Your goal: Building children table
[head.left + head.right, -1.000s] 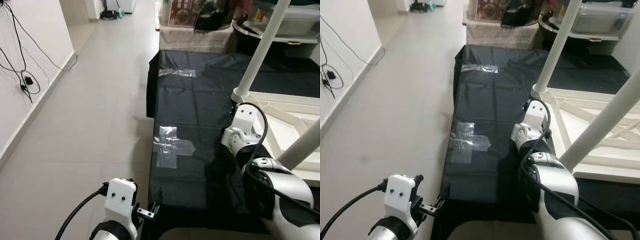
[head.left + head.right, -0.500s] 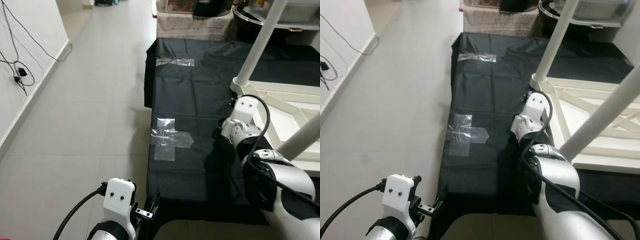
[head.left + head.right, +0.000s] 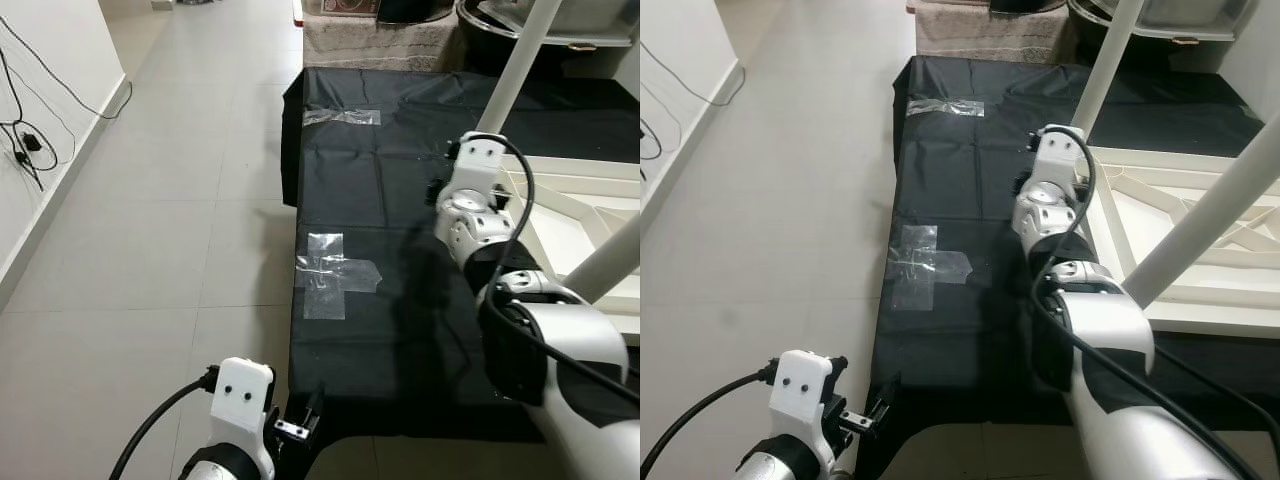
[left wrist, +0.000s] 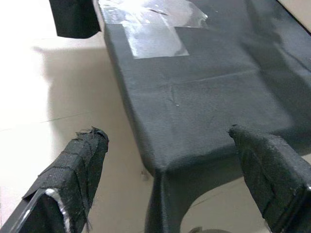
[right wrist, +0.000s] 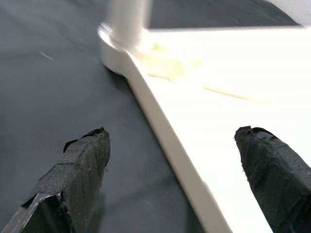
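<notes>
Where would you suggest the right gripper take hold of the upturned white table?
Probably by the thin rim of the white table. It lies flat on the black sheet, and the right gripper, open, already straddles that edge near the leg; close from above, across it.

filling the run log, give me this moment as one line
right gripper: open, over white tabletop edge near leg | left gripper: open, idle by black sheet
</notes>
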{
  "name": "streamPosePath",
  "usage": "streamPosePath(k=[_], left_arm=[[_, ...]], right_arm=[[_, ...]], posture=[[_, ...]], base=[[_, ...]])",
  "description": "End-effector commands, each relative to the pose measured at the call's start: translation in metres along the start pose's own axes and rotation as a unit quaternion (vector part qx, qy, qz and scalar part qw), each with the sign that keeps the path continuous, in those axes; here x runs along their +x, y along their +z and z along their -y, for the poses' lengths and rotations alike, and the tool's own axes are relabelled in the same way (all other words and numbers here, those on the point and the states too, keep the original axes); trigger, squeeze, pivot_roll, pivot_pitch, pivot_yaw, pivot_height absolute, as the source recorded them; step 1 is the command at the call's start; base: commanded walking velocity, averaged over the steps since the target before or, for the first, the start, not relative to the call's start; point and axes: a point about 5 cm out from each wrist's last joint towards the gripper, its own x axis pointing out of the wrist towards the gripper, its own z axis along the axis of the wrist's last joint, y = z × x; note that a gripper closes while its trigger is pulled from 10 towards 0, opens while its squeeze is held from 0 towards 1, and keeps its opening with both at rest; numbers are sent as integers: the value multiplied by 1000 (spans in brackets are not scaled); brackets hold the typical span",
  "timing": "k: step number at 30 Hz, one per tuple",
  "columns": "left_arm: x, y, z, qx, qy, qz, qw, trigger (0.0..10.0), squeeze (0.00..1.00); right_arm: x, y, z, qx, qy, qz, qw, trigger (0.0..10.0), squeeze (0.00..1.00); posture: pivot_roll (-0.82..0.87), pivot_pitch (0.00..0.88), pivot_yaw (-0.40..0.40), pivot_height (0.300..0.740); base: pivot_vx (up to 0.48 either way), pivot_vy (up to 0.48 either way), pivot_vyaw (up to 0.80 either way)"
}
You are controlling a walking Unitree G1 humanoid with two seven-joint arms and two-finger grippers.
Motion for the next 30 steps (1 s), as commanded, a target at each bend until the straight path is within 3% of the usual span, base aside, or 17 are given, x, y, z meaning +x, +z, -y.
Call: streamPosePath(k=[1, 3, 5, 14, 25, 26, 28, 29, 30], left_arm=[[-1, 2, 15, -18, -26, 2, 1000, 10000, 0], [-1, 2, 15, -18, -26, 2, 1000, 10000, 0], [-1, 3, 15, -19, -27, 0, 999, 10000, 0], [-2, 3, 15, -20, -26, -1, 999, 10000, 0], [-3, 3, 15, -22, -25, -2, 999, 10000, 0], [-3, 3, 15, -23, -25, -3, 999, 10000, 0], [-3, 3, 15, -23, -25, -3, 999, 10000, 0], [-3, 3, 15, -23, -25, -3, 999, 10000, 0], [-3, 3, 15, -23, -25, -3, 999, 10000, 0]], right_arm=[[3, -16, 7, -20, -25, -30, 999, 10000, 0], [3, -16, 7, -20, -25, -30, 999, 10000, 0], [3, -33, 10, 13, -34, -94, 995, 10000, 0], [1, -53, 11, 57, -46, -170, 983, 10000, 0], [1, -59, 15, 65, -59, -194, 977, 9882, 0], [1, -61, 15, 60, -55, -198, 977, 8784, 0], [1, -61, 15, 60, -55, -198, 977, 8784, 0], [1, -63, 16, 57, -48, -204, 976, 0, 0], [1, -63, 16, 57, -48, -204, 976, 0, 0]], posture=[[74, 209, -73, 740], [74, 209, -73, 740], [73, 215, -72, 740], [74, 219, -71, 740], [73, 224, -71, 740], [72, 225, -72, 740], [72, 225, -72, 740], [73, 227, -73, 740], [73, 227, -73, 740]], base=[[0, 0, 0], [0, 0, 0], [0, 0, 0], [0, 0, 0], [0, 0, 0], [0, 0, 0], [0, 0, 0], [0, 0, 0], [0, 0, 0]])
